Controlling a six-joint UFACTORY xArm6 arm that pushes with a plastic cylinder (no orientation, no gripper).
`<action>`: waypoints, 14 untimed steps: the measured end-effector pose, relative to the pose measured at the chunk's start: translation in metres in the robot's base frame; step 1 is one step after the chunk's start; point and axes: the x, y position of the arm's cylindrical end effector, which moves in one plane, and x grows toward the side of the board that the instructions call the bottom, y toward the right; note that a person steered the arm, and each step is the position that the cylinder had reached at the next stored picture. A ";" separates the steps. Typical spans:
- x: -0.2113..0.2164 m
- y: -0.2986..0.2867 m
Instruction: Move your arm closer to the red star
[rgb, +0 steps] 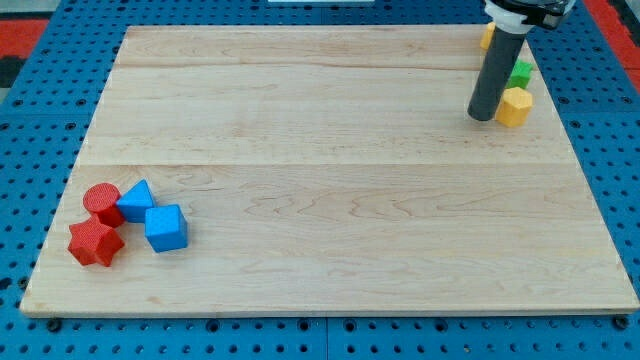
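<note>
My tip rests on the wooden board at the view's top right; it is a plain rod with no jaws to open or close. Just right of it sits a yellow block, with a green block above. The red star lies far off at the bottom left, beside a red cylinder, a blue triangular block and a blue cube

This looks like a robotics lab. A pale wooden board lies on a blue bench drilled with a regular grid of holes. Red mats show at the far corners. Small plastic blocks sit near left, others far right.
</note>
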 end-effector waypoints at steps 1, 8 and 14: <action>0.000 0.016; 0.040 -0.270; 0.107 -0.494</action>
